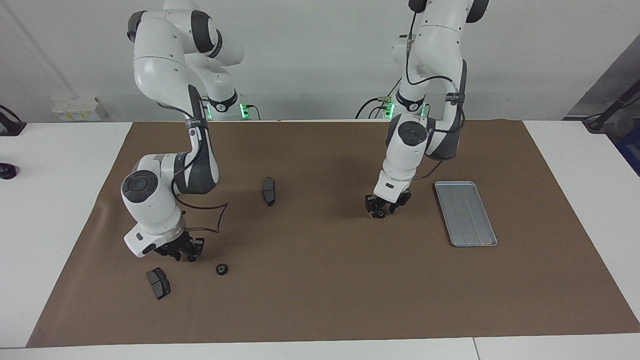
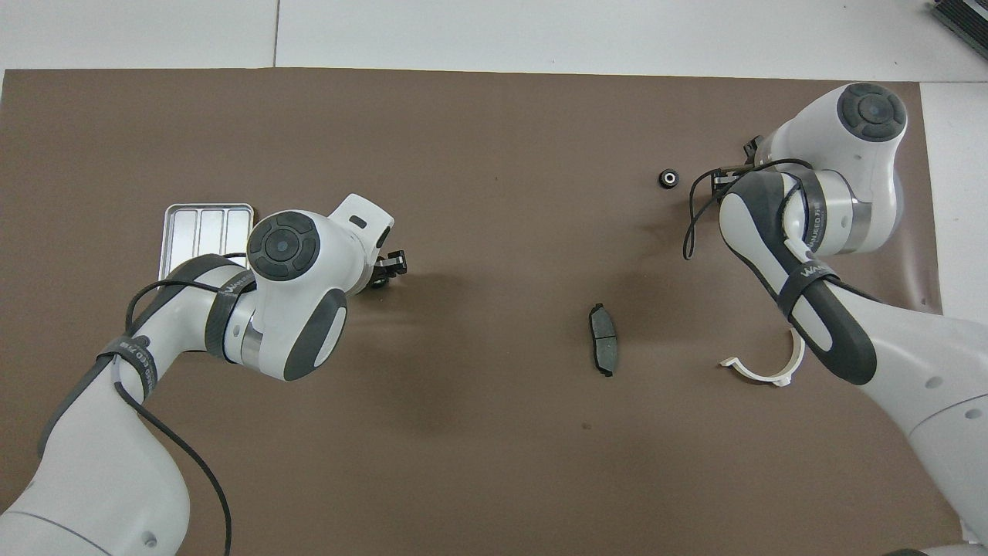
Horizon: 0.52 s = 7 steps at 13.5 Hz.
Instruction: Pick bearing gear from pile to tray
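A plain pale wall (image 1: 310,60) stands at the robots' end of the room, evenly lit. The white table (image 1: 55,200) carries a large brown mat (image 1: 320,290) that covers most of its top. On the table's bare white edge sits a small white box (image 1: 75,107), with a little black knob (image 1: 7,171) near it.

Overhead: your left arm's wrist covers nearer part of tray (image 2: 202,224) and most of left gripper (image 2: 384,272). Right arm hides one end of white half-ring bracket (image 2: 760,372) and most of right gripper (image 2: 729,176). Left grip too small to judge; right grip too hidden to judge.
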{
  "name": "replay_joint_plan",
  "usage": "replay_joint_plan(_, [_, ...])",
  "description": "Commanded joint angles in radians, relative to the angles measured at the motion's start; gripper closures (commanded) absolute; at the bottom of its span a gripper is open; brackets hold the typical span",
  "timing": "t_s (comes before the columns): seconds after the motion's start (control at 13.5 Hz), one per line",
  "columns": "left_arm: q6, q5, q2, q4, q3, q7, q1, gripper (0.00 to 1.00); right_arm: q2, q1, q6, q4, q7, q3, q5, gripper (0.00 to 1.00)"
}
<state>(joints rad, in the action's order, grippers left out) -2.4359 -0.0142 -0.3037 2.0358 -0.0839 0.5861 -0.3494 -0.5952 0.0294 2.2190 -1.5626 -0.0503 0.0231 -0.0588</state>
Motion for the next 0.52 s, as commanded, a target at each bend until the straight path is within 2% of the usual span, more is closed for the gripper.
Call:
replay_joint_plan(0.0, [-0.026, -0.020, 0.012, 0.032, 0.009, 0.009, -0.013, 0.41, 0.026, 0.000, 0.043, -0.042, 0.003, -0.006, -0.010, 0.56])
replay_joint_plan(0.07, [-0.028, -0.020, 0.012, 0.034, 0.009, 0.009, -0.014, 0.45, 0.028, 0.000, 0.053, -0.051, 0.003, -0.006, -0.010, 0.56])
replay_joint_plan(0.22, [-0.038, -0.020, 0.011, 0.043, 0.009, 0.009, -0.017, 0.46, 0.029, 0.000, 0.053, -0.054, 0.003, -0.006, -0.010, 0.57])
replay_joint_plan(0.3, [-0.043, -0.020, 0.011, 0.043, 0.009, 0.009, -0.017, 0.54, 0.031, 0.000, 0.053, -0.063, 0.003, -0.006, -0.009, 0.57])
replay_joint_plan(0.44, [-0.026, -0.020, 0.012, 0.037, 0.009, 0.009, -0.013, 0.95, 0.037, 0.000, 0.051, -0.076, 0.003, -0.006, -0.009, 0.60])
